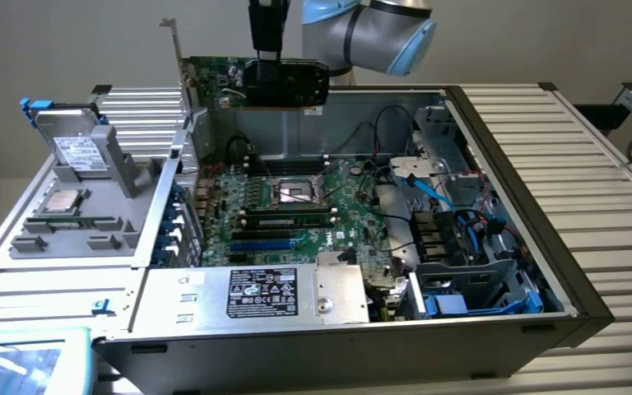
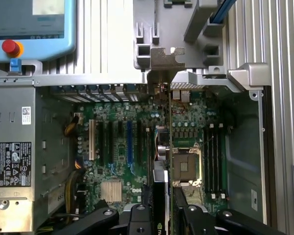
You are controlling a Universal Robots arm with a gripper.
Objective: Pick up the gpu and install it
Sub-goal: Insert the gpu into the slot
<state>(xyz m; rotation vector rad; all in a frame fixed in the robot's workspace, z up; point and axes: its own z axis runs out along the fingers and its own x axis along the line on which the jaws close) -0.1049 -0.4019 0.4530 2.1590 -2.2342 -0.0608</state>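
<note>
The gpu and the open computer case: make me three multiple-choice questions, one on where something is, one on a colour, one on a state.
1. Where is the gpu?
A. lying on the grey tray
B. in the air above the open case
C. seated in a motherboard slot

2. What colour is the label on the silver box?
A. black
B. red
C. yellow

3. How is the gripper?
A. open and empty
B. shut on a memory stick
C. shut on the gpu

Answers: B, the card hangs over the case, touching nothing below. A, the exterior view shows a black label with white print. C, it grips the card from above.
</note>
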